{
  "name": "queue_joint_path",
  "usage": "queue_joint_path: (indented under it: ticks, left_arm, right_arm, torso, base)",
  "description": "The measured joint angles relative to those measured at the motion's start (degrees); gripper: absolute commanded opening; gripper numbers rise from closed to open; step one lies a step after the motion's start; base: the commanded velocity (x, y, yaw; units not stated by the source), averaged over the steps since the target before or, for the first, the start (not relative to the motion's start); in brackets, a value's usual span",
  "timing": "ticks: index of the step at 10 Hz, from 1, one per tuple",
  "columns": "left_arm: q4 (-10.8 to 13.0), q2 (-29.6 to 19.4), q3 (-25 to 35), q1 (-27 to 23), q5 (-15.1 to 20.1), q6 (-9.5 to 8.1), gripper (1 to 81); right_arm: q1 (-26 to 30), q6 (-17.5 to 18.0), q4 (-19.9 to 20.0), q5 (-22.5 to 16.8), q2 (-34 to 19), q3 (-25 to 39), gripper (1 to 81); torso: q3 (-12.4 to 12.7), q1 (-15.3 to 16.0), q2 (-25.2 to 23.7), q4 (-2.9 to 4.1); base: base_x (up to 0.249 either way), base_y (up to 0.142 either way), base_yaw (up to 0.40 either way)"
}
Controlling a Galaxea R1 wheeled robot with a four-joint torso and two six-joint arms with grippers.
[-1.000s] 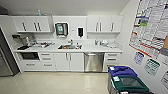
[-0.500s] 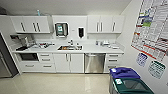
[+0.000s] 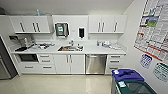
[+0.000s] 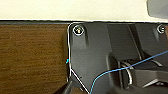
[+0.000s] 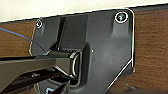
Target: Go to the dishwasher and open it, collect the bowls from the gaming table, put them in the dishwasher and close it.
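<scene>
The dishwasher (image 3: 95, 64), a stainless-steel front with a horizontal bar handle, sits shut under the white countertop (image 3: 100, 51), right of the sink cabinet doors. It lies ahead of me across the pale floor. The bowls and the gaming table are out of view. Both wrist views look down past the robot's dark plate onto a brown wood-grain panel and the pale floor.
A sink (image 3: 70, 48) sits mid-counter, with clutter at both ends. White wall cabinets (image 3: 30, 24) hang above. A blue-lidded bin (image 3: 127, 75) and a green-rimmed bin (image 3: 136, 88) stand at front right by a poster-covered wall (image 3: 153, 30). A steel fridge (image 3: 3, 65) edges the left.
The whole head picture has grown slightly: the kitchen counter and dishwasher appear a little nearer, so the camera has advanced toward them. Nothing in the scene itself has moved.
</scene>
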Motion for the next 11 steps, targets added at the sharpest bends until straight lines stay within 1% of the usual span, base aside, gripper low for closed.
queue_joint_path:
  ticks: [3,9,11]
  left_arm:
    - [0.0,0.0,0.0,0.0,0.0,0.0,81.1]
    - [0.0,0.3,0.1,-0.2,-0.2,0.0,81.1]
    - [0.0,0.0,0.0,0.9,0.2,-0.02,81.1]
  right_arm:
    - [0.0,0.0,0.0,0.0,0.0,0.0,81.1]
    - [0.4,0.0,0.0,0.0,0.2,0.1,81.1]
    - [-0.6,0.0,0.0,-0.1,0.3,0.2,81.1]
  torso:
    - [0.0,0.0,0.0,0.0]
    - [0.0,0.0,0.0,0.0]
    - [0.0,-0.2,-0.1,0.0]
  base:
    - [0.135,0.063,0.0]
    - [0.147,0.0,0.0]
    - [0.149,0.0,0.0]
